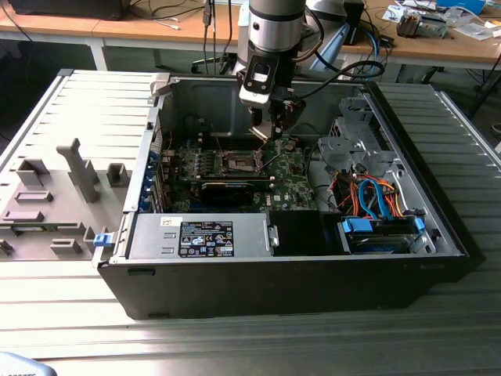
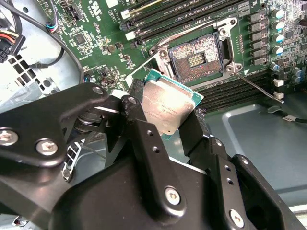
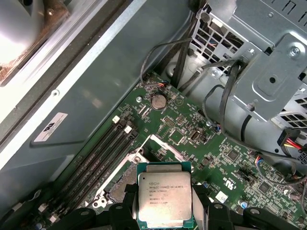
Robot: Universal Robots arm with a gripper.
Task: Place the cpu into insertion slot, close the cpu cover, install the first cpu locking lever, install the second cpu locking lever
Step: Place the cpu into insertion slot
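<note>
Second wrist view puts the black jaws closest, closed on the chip (image 2: 170, 108) by two opposite edges, its grey metal face towards the camera. In the first wrist view the chip (image 3: 164, 196) sits square between them, with its green rim showing on both sides, so the grip looks even rather than cornered.

Just beyond the chip lies the socket (image 2: 199, 57), its contact field bare inside the silvery rim. The chip is near it but clearly apart, and its edges are turned at an angle to the socket's sides. A thin lever (image 2: 259, 88) juts out beside the socket, away from the opening.

The job in hand is setting the chip down, and I judge alignment matters most: bring the edges parallel to the rim, keep the chip level, and lower it straight down without sliding across the contacts, which look fine and easily bent. The hold should stay light, on the edges alone.

Farther out, the green circuit board (image 1: 291, 168) carries long memory slots (image 3: 93, 155). In the exterior view the arm hangs inside the open computer case (image 1: 258, 282), just to the exterior view's right of the socket (image 1: 241, 163). The case rests on a ribbed metal surface (image 1: 235, 348).
</note>
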